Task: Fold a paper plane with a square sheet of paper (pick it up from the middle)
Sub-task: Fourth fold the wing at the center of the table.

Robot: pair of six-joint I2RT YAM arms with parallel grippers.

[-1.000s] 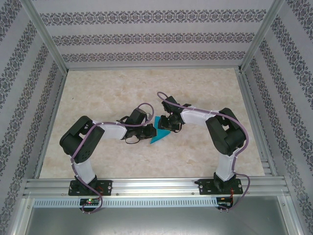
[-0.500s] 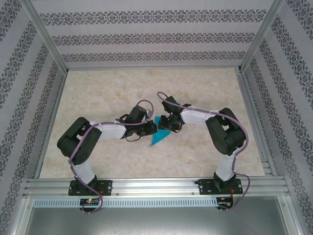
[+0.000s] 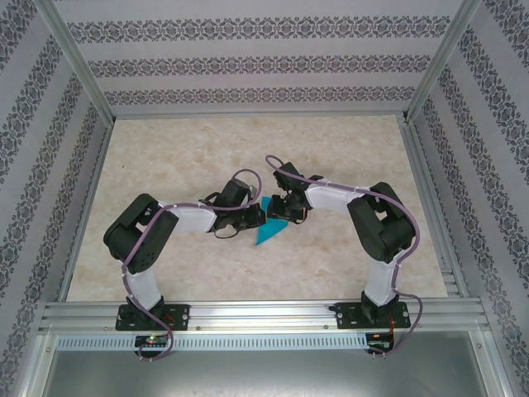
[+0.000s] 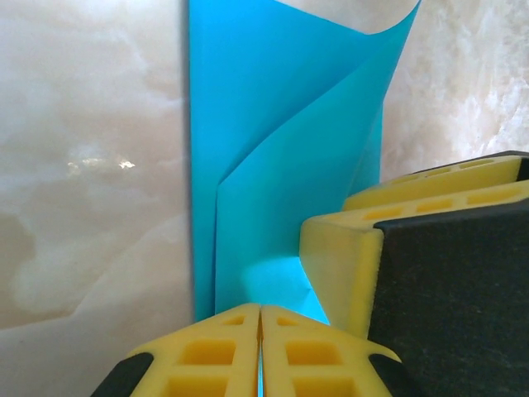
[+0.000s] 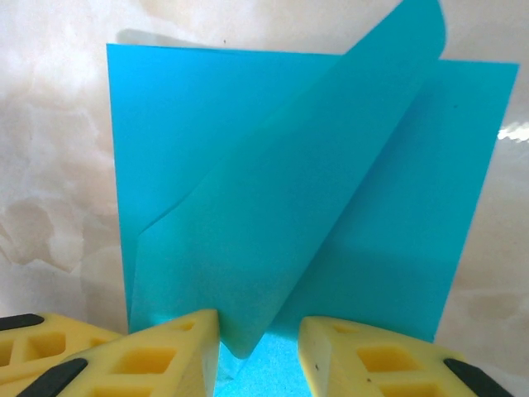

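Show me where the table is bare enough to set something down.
Free: the table strip along the back wall, and the near patch along the front rail. Crowded: centre, where left pincer and right pincer meet on the paper.

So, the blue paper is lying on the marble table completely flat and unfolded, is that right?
Not quite: the blue paper is already partly folded. The right wrist view shows one flap creased diagonally across the sheet, with its upper corner lifting off it. The paper does lie on the marble table.
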